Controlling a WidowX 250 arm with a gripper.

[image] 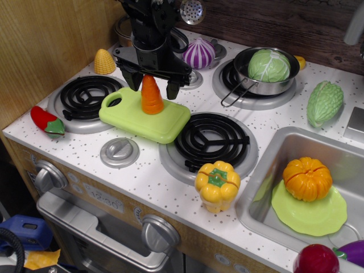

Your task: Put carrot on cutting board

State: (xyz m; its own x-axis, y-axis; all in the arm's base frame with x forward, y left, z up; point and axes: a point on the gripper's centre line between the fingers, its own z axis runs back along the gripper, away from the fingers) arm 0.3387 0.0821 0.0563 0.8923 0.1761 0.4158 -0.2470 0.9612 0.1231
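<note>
The carrot (151, 95) is stood upright on the cutting board (144, 115) w/ the hand (152, 85) spread apart round its tip, so it looks let go & only lifting away is needed.

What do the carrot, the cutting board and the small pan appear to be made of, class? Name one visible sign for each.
Carrot: likely smooth moulded plastic, uniform orange with a soft sheen.
Cutting board: probably matte plastic, even lime green with rounded moulded edges.
Pan: looks like polished metal, with bright reflections and a thin wire handle.
</note>
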